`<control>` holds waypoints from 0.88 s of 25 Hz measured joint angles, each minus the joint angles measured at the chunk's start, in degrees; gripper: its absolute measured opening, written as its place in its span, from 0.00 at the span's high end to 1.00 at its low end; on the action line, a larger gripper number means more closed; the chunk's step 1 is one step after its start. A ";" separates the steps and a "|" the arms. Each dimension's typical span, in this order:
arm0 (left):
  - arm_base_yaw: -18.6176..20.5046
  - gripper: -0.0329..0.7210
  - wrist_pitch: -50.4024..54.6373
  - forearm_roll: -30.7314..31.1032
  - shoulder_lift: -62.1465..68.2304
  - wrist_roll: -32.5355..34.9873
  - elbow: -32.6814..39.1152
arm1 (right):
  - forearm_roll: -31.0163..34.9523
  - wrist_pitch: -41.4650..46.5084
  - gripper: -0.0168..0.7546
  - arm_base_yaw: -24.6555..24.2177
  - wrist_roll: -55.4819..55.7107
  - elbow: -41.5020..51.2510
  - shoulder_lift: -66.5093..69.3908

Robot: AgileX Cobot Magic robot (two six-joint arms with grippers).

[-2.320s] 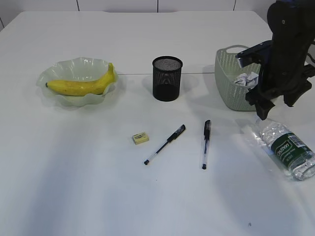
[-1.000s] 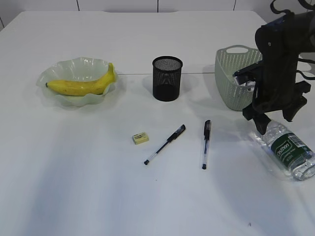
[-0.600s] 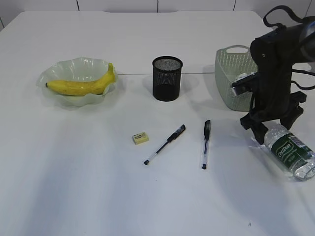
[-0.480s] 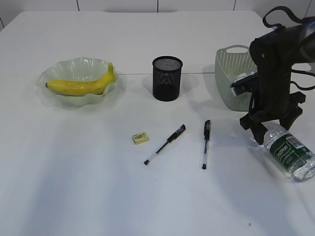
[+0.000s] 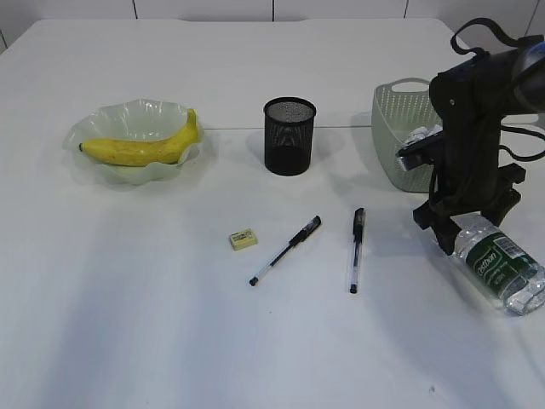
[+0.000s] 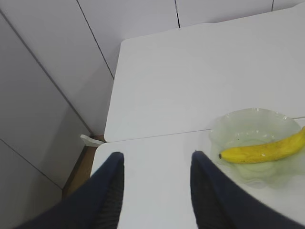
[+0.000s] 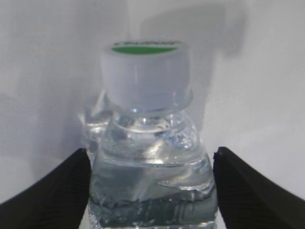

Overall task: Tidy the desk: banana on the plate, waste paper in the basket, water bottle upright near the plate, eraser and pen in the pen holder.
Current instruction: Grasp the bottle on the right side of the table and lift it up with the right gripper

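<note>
A clear water bottle [image 5: 498, 268] with a green label lies on its side at the right; the right wrist view shows its white cap and shoulder [image 7: 145, 81]. My right gripper [image 5: 451, 234] is open, one finger on each side of the bottle's shoulder [image 7: 150, 186]. The banana [image 5: 140, 149] lies on the pale green plate [image 5: 128, 109]. The crumpled waste paper [image 5: 419, 135] is in the green basket [image 5: 393, 111]. A yellow eraser [image 5: 243, 239] and two black pens [image 5: 286, 250] [image 5: 356, 250] lie on the table in front of the black mesh pen holder [image 5: 289, 136]. My left gripper [image 6: 157, 162] is open and empty, high above the table's left corner.
The left wrist view shows the banana [image 6: 262, 151] on the plate [image 6: 228, 128], the table's left edge and a wall beyond. The basket stands just behind my right arm.
My right gripper has come down from beside the basket toward the bottle's cap end and now straddles its shoulder. The bottle has shifted slightly.
</note>
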 joint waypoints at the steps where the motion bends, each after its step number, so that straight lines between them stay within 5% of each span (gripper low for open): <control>1: 0.00 0.54 0.00 0.12 0.00 0.00 0.00 | 0.00 0.00 0.22 0.00 0.00 0.00 0.00; 4: 0.00 0.54 0.00 0.25 0.00 0.00 0.00 | 0.00 -0.04 0.24 0.00 -0.09 0.00 0.00; 12: 0.00 0.54 0.00 0.51 0.00 0.00 0.00 | 0.22 0.20 0.50 0.00 -0.09 -0.09 0.00; 22: 0.00 0.54 0.00 0.60 0.00 0.00 0.00 | 4.71 3.61 0.52 0.00 -0.09 -1.84 0.34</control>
